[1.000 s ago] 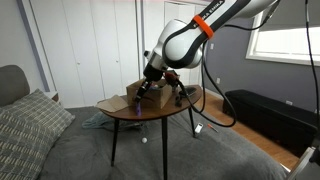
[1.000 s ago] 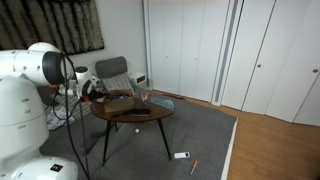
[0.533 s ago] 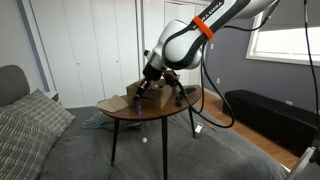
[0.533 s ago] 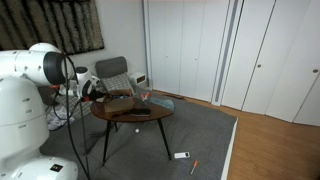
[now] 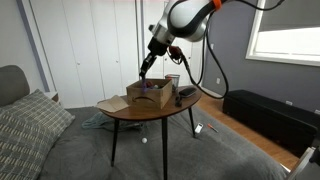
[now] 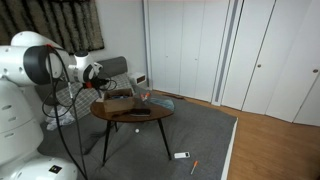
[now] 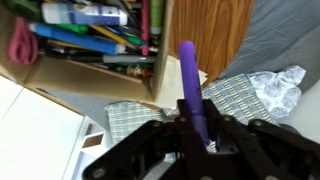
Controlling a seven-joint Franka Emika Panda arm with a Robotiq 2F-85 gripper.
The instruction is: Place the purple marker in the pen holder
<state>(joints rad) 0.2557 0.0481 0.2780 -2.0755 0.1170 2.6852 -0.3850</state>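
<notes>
Purple shows most plainly in the wrist view, where a slim purple marker (image 7: 189, 85) stands between the two dark fingers (image 7: 150, 150) of the tool (image 7: 197, 128). The fingers are drawn in tight against the marker's lower end and grip it, and its free tip points toward the top of the frame. To the upper left lies a tan cardboard box (image 7: 158, 70) packed with pens and markers of many colours, and past the box's wall a strip of the round wooden desk (image 7: 212, 30) shows. Beyond the desk's edge there are grey carpet (image 7: 285, 25), a checked cloth (image 7: 240, 100) and a crumpled piece of white patterned cloth (image 7: 275, 85). In an exterior view the tool (image 5: 150, 62) hangs above the box (image 5: 148, 97), clear of it, with the marker (image 5: 145, 73) a thin sliver tilted down toward the box. The desk (image 5: 125, 112) carries the box, a small dark grey cylindrical cup (image 5: 172, 83) just behind it, and a low flat black object (image 5: 186, 95) beside it; the marker is up in the air, apart from the cup. In an exterior view the tool (image 6: 97, 78) sits above the box (image 6: 118, 101) at one end of the desk (image 6: 160, 110), too small to make out its fingers or the marker. The flat black object (image 6: 140, 112) lies near the box, and on the floor are a small white item (image 6: 180, 155) and a thin red stick (image 6: 193, 166).
</notes>
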